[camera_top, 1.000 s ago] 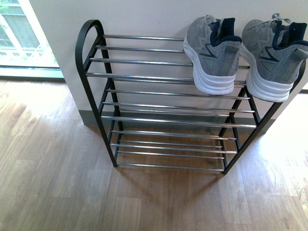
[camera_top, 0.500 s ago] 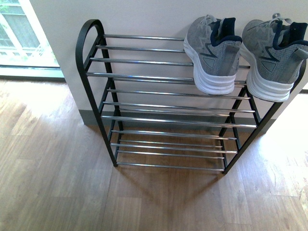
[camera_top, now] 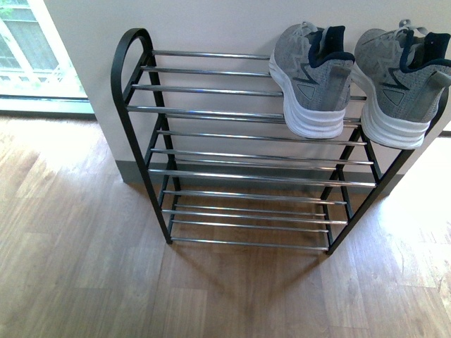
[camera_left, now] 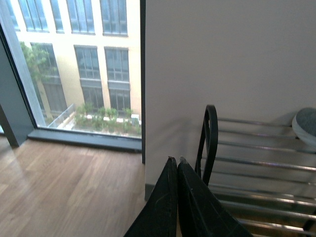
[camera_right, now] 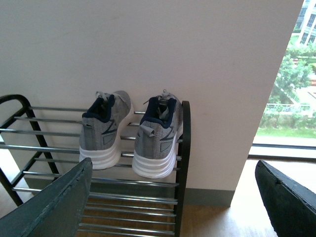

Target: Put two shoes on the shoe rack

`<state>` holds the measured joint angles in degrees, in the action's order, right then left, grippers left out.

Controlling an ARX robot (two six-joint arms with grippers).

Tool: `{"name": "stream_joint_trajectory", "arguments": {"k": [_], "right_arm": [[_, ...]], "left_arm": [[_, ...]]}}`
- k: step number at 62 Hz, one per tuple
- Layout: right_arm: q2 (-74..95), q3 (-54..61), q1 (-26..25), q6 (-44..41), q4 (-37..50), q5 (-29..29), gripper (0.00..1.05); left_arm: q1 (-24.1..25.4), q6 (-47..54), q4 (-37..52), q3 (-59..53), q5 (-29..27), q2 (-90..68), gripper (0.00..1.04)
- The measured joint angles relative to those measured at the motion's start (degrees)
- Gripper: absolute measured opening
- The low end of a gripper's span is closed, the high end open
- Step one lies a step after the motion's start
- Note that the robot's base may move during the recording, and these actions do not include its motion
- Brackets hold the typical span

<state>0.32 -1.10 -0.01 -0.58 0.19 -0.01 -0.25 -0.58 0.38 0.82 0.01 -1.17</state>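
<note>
A: Where do our sneakers [camera_top: 310,77] sit?
B: Both on the top tier of the shoe rack [camera_top: 121,70], at its right end. Toes point to the wall and soles span several rods, so we judge them steady.
A: And our fingers?
B: The front view shows neither arm. Our wrist views do: left fingers [camera_left: 165,207] pressed together, empty; right fingers [camera_right: 54,207] spread wide, holding nothing.

No legible text, brand, number or sign on sneakers [camera_top: 313,77], shoe rack [camera_top: 246,177] or wall [camera_top: 211,24]
</note>
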Motion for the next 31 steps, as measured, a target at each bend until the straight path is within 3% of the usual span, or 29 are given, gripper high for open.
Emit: {"name": "stream_joint_trajectory", "arguments": {"k": [12,28,31], "right_arm": [[-0.04,0.0,0.0,-0.02,0.0,0.0,0.96],[-0.04,0.0,0.0,-0.02,0.0,-0.13,0.96],[-0.04,0.0,0.0,-0.02,0.0,-0.11,0.96]], "left_arm": [[0.07,-0.04,-0.39,0.0,0.0,0.22,0.02],[0.07,-0.02,-0.39,0.0,-0.17,0.24,0.48],[0.07,-0.02,-0.39,0.0,-0.17,0.24,0.6]]}}
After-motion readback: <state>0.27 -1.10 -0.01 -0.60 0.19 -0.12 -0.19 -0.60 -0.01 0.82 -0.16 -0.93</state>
